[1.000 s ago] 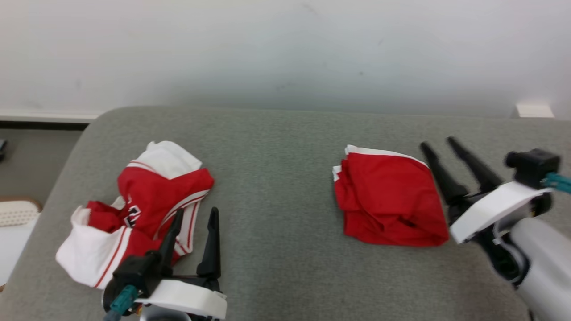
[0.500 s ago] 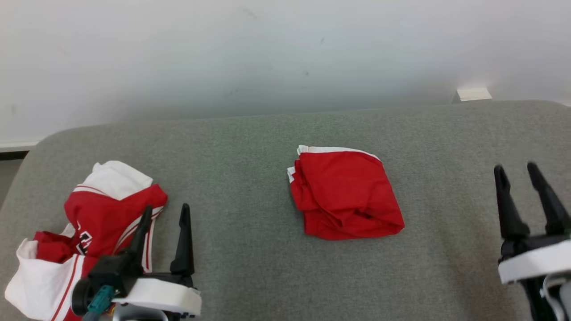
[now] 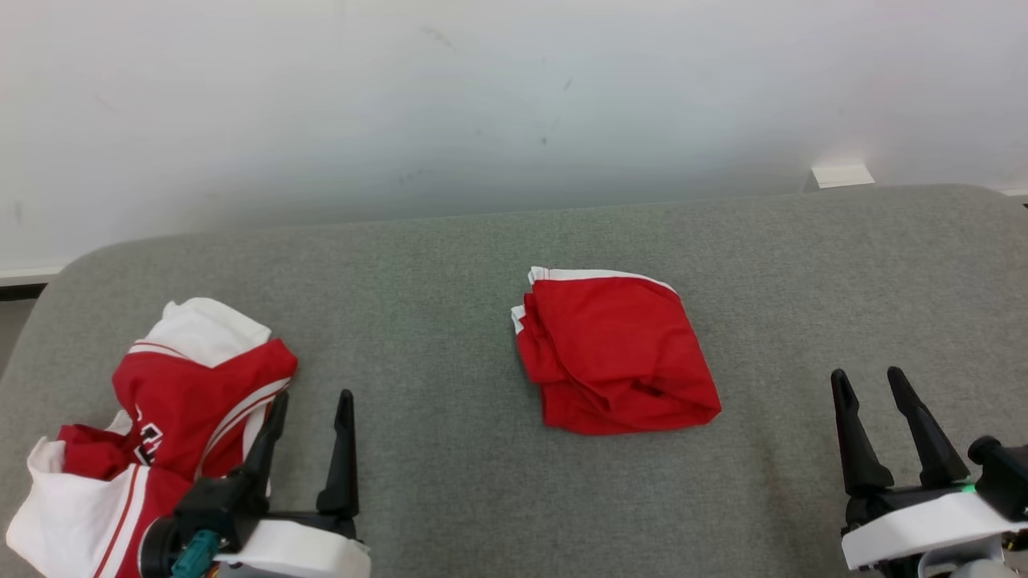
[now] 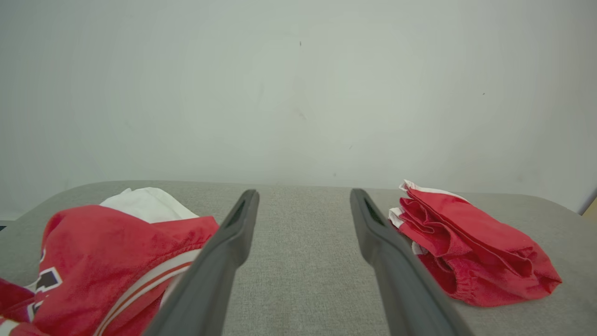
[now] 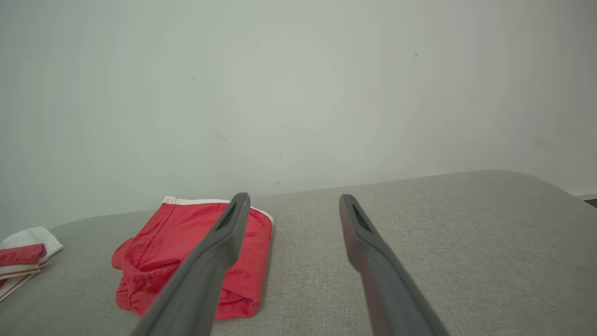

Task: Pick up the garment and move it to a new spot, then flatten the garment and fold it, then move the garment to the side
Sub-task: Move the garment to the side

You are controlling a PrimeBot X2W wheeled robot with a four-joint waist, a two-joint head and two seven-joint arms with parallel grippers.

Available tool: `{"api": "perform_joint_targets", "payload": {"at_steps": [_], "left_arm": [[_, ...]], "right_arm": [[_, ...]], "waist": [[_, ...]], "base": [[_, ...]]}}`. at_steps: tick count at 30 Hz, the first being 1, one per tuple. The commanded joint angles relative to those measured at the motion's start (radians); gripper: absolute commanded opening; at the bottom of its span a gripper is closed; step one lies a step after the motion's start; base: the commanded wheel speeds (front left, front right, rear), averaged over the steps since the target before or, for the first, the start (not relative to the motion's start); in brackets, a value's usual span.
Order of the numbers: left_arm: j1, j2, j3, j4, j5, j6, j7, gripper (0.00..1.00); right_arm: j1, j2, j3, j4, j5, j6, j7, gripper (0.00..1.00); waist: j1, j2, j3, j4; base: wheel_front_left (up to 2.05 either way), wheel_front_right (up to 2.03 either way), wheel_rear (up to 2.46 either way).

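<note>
The folded red garment [image 3: 614, 353] lies near the middle of the grey bench [image 3: 450, 265]. Its long axis slants from far left to near right in the head view. The white-trimmed edge faces the wall [image 3: 482, 96] and the bunched, rounded fold faces the robot. A crumpled red-and-white jersey [image 3: 185, 385] sits well apart from it at the bench's left end.

The right end effector [image 3: 866, 375] hangs at the lower right with its fingers spread wide and nothing between them, well clear of the garment. The left end effector [image 3: 312, 397] is also spread wide and empty; one finger overlaps the jersey's right edge in the head view, but contact cannot be told.

A second ago the right end effector stood just beside the folded garment's right edge; now a broad strip of bare bench separates them. The head camera has also swung, so the whole scene has shifted. The left end effector sits by the jersey much as before.
</note>
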Motion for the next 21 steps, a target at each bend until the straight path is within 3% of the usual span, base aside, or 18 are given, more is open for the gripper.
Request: {"api": "perform_joint_targets", "payload": {"at_steps": [1, 11, 21], "left_arm": [[0.01, 0.0, -0.001, 0.001, 0.016, -0.001, 0.0, 1.0], [-0.037, -0.01, -0.038, -0.005, 0.007, -0.019, 0.0, 1.0], [-0.069, -0.013, -0.048, -0.014, -0.008, -0.01, 0.0, 1.0]], "right_arm": [[-0.021, -0.011, 0.004, 0.005, 0.007, -0.002, 0.003, 1.0], [-0.237, -0.044, 0.077, 0.151, 0.122, -0.002, 0.258, 1.0], [-0.48, -0.009, 0.046, 0.464, 0.186, -0.002, 0.519, 1.0]], "waist": [[0.0, -0.0001, 0.001, 0.003], [0.0, -0.0001, 0.056, 0.091], [0.0, -0.0001, 0.126, 0.197]], "base": [[0.0, 0.0, 0.0], [0.0, 0.0, 0.0], [0.0, 0.0, 0.0]]}}
